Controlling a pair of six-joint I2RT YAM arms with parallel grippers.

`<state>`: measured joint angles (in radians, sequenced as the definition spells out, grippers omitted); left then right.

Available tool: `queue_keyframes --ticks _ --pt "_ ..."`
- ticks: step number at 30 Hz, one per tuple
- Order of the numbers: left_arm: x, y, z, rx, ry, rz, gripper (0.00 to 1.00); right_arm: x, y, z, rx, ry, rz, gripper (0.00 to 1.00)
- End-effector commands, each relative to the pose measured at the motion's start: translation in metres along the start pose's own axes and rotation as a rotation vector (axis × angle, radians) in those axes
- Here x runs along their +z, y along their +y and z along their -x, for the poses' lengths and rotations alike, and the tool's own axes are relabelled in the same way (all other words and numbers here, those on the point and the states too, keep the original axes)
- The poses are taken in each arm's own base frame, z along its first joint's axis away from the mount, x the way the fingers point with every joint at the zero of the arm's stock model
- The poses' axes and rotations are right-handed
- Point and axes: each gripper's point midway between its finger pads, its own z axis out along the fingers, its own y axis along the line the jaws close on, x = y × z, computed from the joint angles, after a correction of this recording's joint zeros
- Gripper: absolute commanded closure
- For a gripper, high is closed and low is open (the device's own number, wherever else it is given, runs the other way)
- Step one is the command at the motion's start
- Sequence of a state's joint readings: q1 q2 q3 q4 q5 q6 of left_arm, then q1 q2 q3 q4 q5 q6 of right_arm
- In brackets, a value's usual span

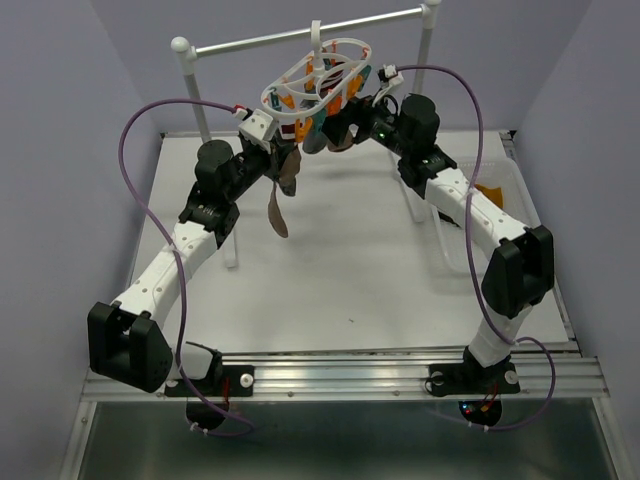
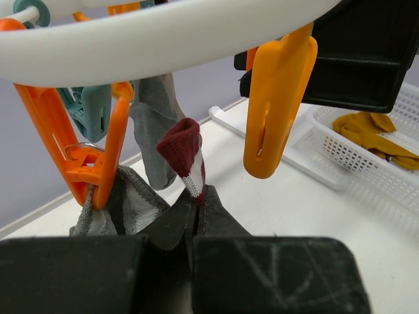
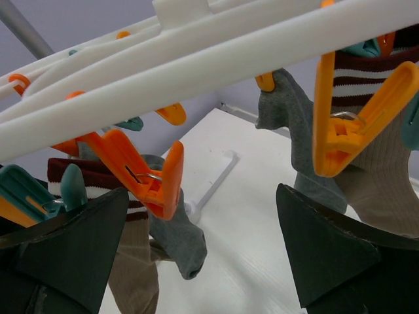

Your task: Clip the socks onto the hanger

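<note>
Status: task partly done, one sock in hand. The white plastic oval ring hanger (image 1: 310, 82) with orange and teal clips hangs by its hook from the metal crossbar of the white two-post rack (image 1: 300, 37). Both arms reach up beneath it.

Clipped so far, as far as the wrist views show:
- A grey fabric sock (image 3: 288, 111) hangs under the hanger.
- A maroon-and-white striped sock with a beige ribbed body (image 3: 370, 163) is pinched in an orange clip (image 3: 347, 124).
- A second striped sock (image 3: 127, 261) hangs at the hanger's other side.
- A grey knit sock (image 2: 127, 203) is held in an orange peg (image 2: 98, 157).

I cannot give an exact count, because the socks overlap.

The left gripper (image 2: 196, 196) sits just below the hanger's rim. Its jaws are closed tight on a dark sock with a maroon cuff (image 2: 183, 147). The cuff points up toward the clips and is not yet in one, and the sock's tail dangles below in the top view.

An empty orange clip (image 2: 278, 98) hangs just beside that cuff. I judge it the likely target.

The right gripper (image 3: 201, 196) is also under the hanger. Its jaws are spread wide with nothing between them.

Remaining:
- Seat the held sock in a clip.
- Clip the mustard-orange sock (image 2: 370, 131), which lies in the white mesh basket (image 2: 340, 154) on the table, well off to the hanger's right.

I cannot tell whether more socks lie in the basket.
</note>
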<state>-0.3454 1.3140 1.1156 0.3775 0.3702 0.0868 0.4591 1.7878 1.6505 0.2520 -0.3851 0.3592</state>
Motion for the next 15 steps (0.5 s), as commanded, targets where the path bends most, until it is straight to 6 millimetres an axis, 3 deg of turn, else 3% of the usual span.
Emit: queue_keyframes --ticks 1,15 --pt "0.001 -0.001 0.048 0.036 -0.120 -0.009 1.00 -0.002 0.002 0.038 -0.018 -0.156 -0.026 0.00" --pt "0.005 -0.001 0.048 0.023 -0.118 -0.018 1.00 0.000 0.009 0.054 -0.016 -0.250 0.016 0.04"
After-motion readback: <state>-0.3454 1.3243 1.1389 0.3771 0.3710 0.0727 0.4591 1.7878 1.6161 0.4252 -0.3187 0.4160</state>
